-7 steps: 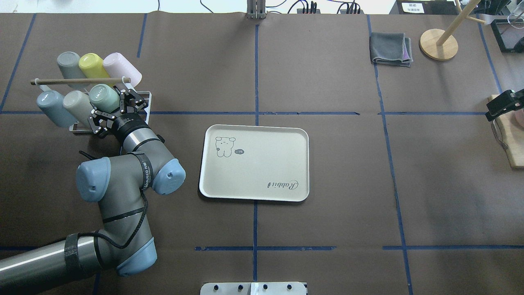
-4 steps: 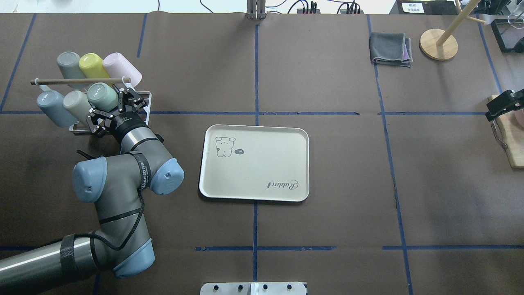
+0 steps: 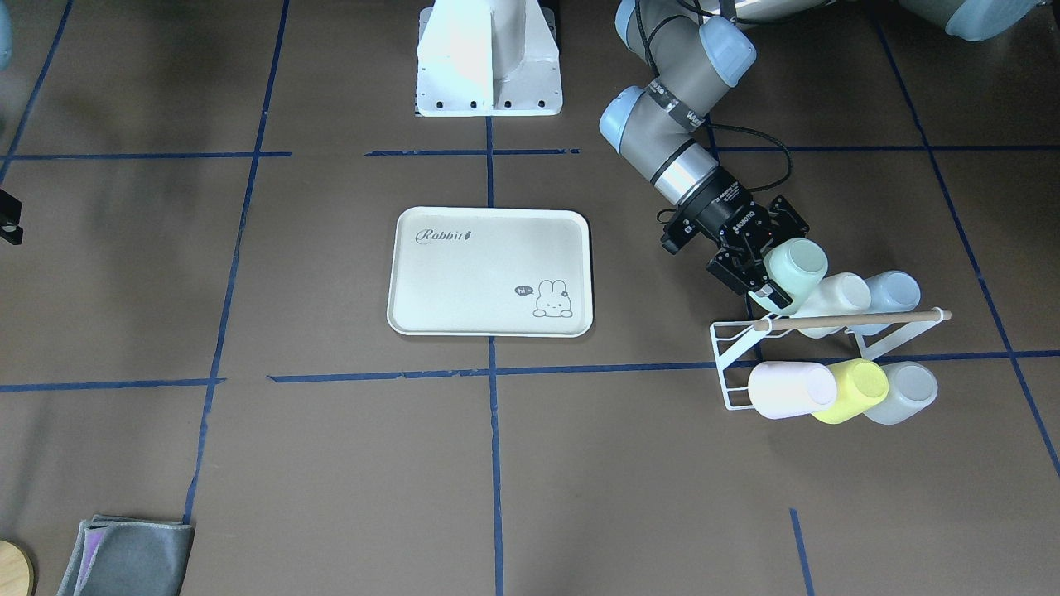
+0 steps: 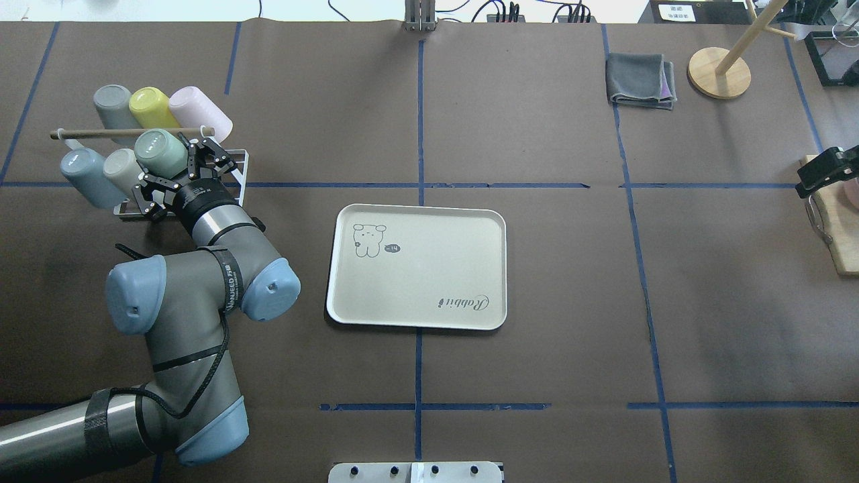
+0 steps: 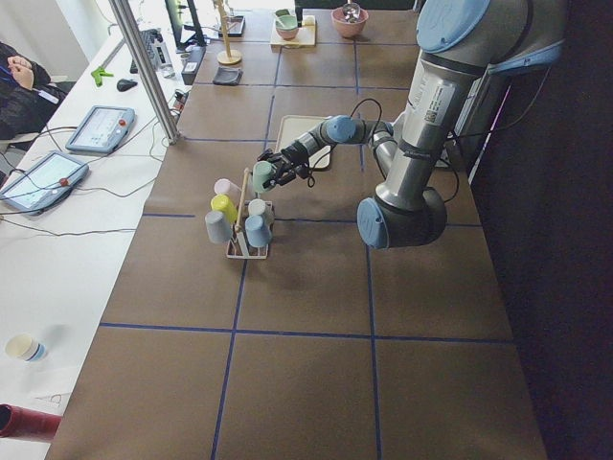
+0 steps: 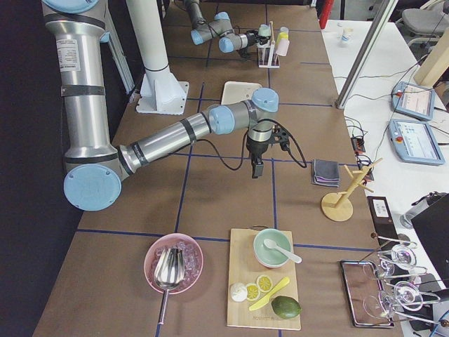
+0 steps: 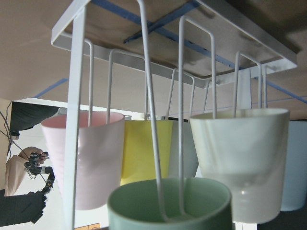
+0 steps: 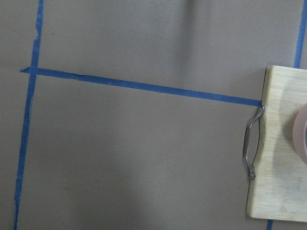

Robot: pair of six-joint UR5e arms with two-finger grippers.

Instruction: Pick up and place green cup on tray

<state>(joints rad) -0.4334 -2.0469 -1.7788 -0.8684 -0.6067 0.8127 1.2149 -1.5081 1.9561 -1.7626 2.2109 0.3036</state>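
Observation:
The green cup sits tilted, mouth down, on a peg of the white wire cup rack at the table's left. My left gripper is shut on the green cup, one finger on each side. In the left wrist view the cup's rim fills the bottom, with a rack wire still inside it. The cup also shows in the front view. The cream tray lies empty at the table's middle, to the right of the rack. My right gripper hangs at the far right edge; its jaws do not show clearly.
The rack also holds a yellow cup, pink cup, grey cup, blue cup and cream cup. A grey cloth and wooden stand are far right. A cutting board lies under the right wrist.
My left gripper has moved up and to the left in the overhead view, and the green cup has moved with it along its peg. The right arm has not moved.

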